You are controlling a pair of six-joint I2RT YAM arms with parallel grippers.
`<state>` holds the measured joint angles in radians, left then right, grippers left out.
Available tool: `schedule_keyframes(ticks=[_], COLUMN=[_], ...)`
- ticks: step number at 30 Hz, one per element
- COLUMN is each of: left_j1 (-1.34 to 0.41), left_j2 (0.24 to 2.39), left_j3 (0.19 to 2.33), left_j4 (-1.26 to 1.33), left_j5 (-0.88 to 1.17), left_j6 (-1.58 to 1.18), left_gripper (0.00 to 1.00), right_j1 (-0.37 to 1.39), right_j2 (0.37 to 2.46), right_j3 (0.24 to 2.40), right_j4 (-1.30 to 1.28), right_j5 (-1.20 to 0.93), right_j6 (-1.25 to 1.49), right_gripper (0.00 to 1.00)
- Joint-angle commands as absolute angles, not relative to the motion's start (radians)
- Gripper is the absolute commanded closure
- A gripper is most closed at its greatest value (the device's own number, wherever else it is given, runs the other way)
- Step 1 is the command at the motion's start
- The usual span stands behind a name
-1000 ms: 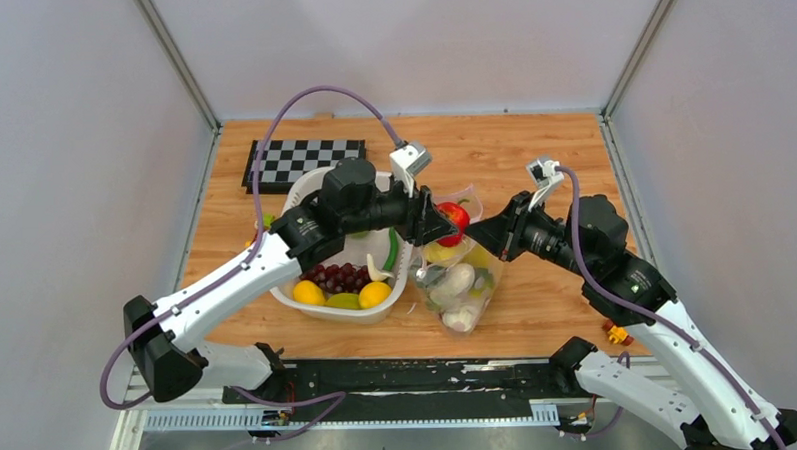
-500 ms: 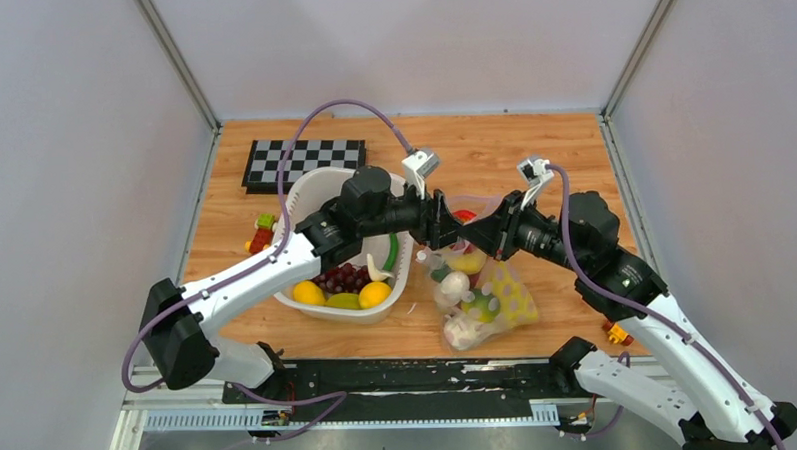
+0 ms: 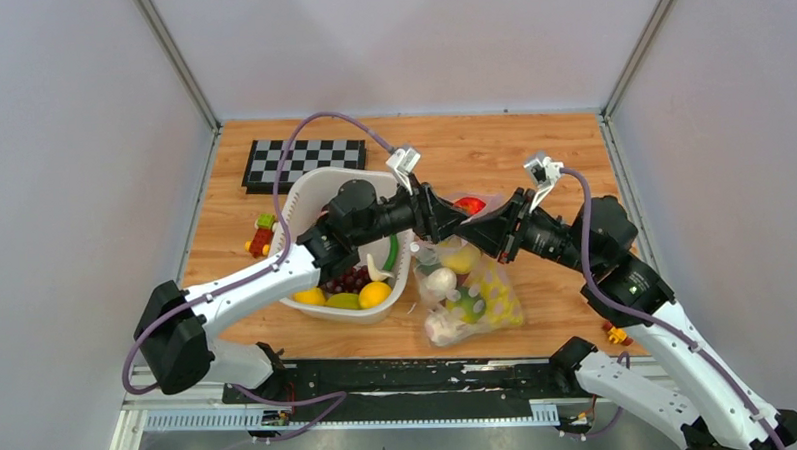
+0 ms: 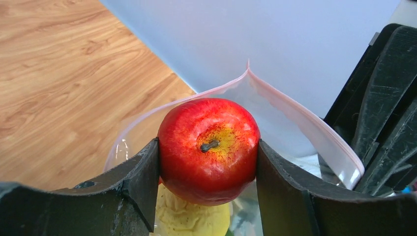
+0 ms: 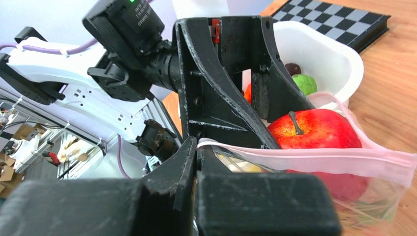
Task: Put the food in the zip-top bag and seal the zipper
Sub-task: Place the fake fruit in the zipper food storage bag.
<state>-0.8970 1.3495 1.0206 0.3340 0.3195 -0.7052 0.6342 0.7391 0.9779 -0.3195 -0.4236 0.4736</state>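
Observation:
My left gripper (image 3: 462, 211) is shut on a red apple (image 3: 471, 203) and holds it in the open mouth of the clear zip-top bag (image 3: 472, 294). In the left wrist view the apple (image 4: 209, 147) sits between both fingers, above a yellow food (image 4: 192, 216) inside the bag, with the pink zipper strip (image 4: 305, 118) curving round behind it. My right gripper (image 5: 197, 145) is shut on the zipper strip (image 5: 314, 158) and holds the mouth up; the apple (image 5: 314, 129) shows just behind the strip. The bag holds several foods.
The white slotted basket (image 3: 308, 188) stands left of the bag with lemons (image 3: 374, 294), grapes (image 3: 344, 279) and a lime (image 5: 306, 83) in it. A chessboard (image 3: 297, 160) lies at the back left. Small toy pieces (image 3: 262, 234) lie left of the basket.
My left gripper has carried the apple right and forward into the bag's mouth. My right gripper has kept its hold on the strip, and the bag's body has shifted a little.

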Motion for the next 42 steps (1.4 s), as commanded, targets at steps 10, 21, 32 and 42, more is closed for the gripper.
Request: schedule_keyframes(ticks=[10, 21, 32, 42], left_j1=[-0.907, -0.907, -0.904, -0.885], left_j2=[1.444, 1.424, 1.362, 1.241], left_j3=[0.994, 1.142, 1.166, 1.254], left_j4=[0.603, -0.124, -0.127, -0.195], left_j5=[0.607, 0.519, 0.466, 0.414], left_j6=[-0.866, -0.419, -0.395, -0.333], left_gripper=[0.63, 0.46, 0.24, 0.05], right_j1=[0.635, 0.635, 0.636, 0.635], right_j2=[0.627, 0.631, 0.606, 0.63], right_j3=[0.923, 0.945, 0.928, 0.933], right_j4=[-0.175, -0.212, -0.218, -0.226], right_j5=[-0.322, -0.27, -0.325, -0.359], right_j6=[0.462, 0.425, 0.351, 0.311], right_gripper=[1.0, 1.0, 1.0, 1.0])
